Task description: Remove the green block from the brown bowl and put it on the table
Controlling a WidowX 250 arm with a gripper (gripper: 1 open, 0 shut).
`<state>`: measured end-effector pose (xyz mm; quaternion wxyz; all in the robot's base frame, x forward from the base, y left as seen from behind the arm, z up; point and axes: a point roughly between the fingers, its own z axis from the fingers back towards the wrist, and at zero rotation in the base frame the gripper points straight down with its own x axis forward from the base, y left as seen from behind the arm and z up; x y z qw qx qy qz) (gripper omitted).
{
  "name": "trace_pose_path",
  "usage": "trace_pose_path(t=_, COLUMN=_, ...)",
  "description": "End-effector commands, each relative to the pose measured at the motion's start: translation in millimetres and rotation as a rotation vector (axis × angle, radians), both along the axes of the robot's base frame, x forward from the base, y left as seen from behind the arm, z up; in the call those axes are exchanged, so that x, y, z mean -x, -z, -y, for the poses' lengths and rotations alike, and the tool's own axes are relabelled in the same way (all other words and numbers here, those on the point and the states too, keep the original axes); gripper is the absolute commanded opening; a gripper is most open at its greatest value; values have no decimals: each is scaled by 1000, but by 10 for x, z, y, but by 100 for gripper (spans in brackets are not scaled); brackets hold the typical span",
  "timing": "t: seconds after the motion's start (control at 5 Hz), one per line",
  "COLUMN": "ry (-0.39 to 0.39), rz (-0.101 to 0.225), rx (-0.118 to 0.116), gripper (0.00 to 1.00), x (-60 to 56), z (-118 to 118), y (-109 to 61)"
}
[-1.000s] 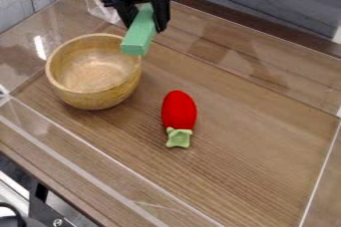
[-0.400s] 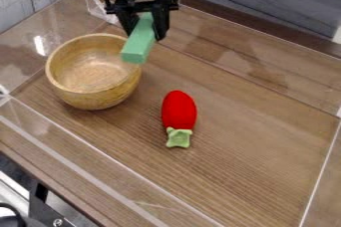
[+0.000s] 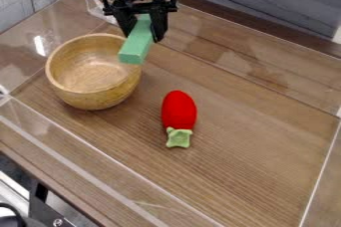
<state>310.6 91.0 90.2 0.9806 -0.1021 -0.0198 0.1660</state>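
Pincer: the black gripper (image 3: 140, 22) is sitting at the upper middle of the frame, pointing pretty much straight down, jaws pinching the top end of the green block (image 3: 136, 43)

Green block: it's hanging tilted from the jaws, lower end reaching down just over the right rim of the brown bowl (image 3: 92, 70)

Bowl: it's resting at the left of the frame

Table: the table (image 3: 253, 112) is showing wood grain, with clear walls around it

Red toy vegetable (image 3: 178, 113): it's lying right of the bowl, green stem pointing toward the bottom edge
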Motion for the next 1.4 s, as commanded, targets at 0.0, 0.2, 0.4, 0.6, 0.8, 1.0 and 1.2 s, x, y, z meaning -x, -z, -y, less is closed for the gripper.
trace_pose_path(t=0.0, ry=-5, rz=55, rx=-26, gripper=0, x=-34, z=-147, y=-152)
trace_pose_path(t=0.2, ry=7, rz=55, rx=-27, gripper=0, x=4, z=-167, y=-105)
trace_pose_path(t=0.4, ry=21, rz=56, rx=-27, gripper=0, x=39, z=-163, y=-61)
trace_pose_path(t=0.6, ry=154, rz=63, rx=-30, gripper=0, x=52, z=339, y=-75)
trace_pose_path(t=0.8, ry=231, rz=67, rx=-34, gripper=0, x=86, z=838, y=65)
trace_pose_path(t=1.0, ry=274, rz=68, rx=-52, gripper=0, x=130, z=1344, y=232)
trace_pose_path(t=1.2, ry=416, rz=68, rx=-66, gripper=0, x=199, z=1789, y=302)
